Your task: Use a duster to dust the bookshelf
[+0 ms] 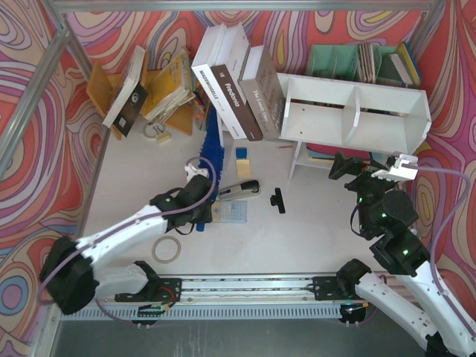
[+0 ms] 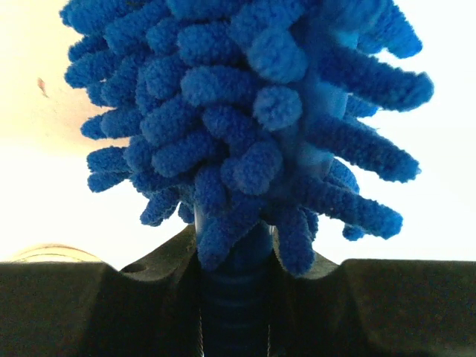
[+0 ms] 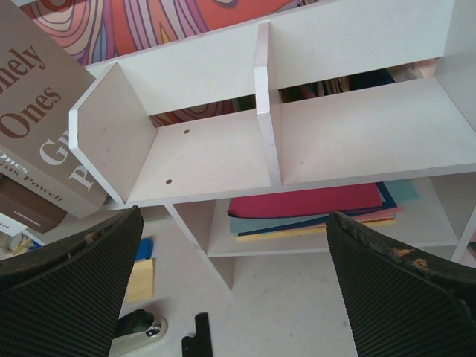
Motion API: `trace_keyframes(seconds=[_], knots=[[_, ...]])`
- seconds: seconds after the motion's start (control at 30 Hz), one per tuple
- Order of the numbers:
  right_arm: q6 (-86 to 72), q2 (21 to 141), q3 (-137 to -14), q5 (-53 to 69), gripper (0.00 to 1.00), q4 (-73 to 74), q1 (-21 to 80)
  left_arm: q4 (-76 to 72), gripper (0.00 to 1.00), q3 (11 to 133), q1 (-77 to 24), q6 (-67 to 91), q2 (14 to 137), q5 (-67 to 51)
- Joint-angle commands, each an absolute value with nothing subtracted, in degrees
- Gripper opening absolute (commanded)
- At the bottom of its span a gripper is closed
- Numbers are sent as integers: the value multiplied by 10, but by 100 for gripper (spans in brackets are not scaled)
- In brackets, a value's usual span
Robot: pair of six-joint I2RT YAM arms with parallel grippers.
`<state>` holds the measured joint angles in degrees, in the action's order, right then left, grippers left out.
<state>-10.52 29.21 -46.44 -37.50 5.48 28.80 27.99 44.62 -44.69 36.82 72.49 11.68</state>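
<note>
The white bookshelf (image 1: 357, 113) stands at the back right on legs, with two empty compartments split by a divider. It fills the right wrist view (image 3: 223, 160). The blue duster (image 1: 213, 149) is held above the table left of the shelf, its head pointing to the back. Its fluffy head fills the left wrist view (image 2: 245, 111). My left gripper (image 1: 201, 187) is shut on the duster's handle (image 2: 236, 297) just below the bristles. My right gripper (image 1: 357, 172) is open and empty, in front of the shelf and apart from it (image 3: 238, 297).
Large books (image 1: 238, 82) lean against the shelf's left end. An orange rack (image 1: 104, 85) stands at the back left and a teal organiser (image 1: 357, 63) behind the shelf. A stapler (image 1: 239, 190), black clip (image 1: 278, 199), tape roll (image 1: 167, 250) and coloured papers (image 3: 312, 204) lie about.
</note>
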Motion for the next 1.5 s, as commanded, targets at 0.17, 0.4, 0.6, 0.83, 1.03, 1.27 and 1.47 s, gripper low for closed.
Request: trace_keyframes(seconds=[0.17,0.4,0.6,0.83,1.03,1.27,1.47], knots=[[-106,292,-466,-378,99,57,286,220,0,446,-449,356,597,145],[-106,292,-465,-377,99,57,286,220,0,436,-450,367,686,114],[-106,291,-466,-378,99,58,286,200,0,423,-450,368,781,91],[-106,291,-465,-378,99,57,286,211,0,431,-450,358,785,112],[-108,292,-465,-378,99,58,286,221,0,437,-450,351,683,160],[-108,291,-465,-377,99,57,286,206,0,453,-450,326,552,199],[-105,288,-466,-379,99,57,286,218,0,490,-450,279,465,236]])
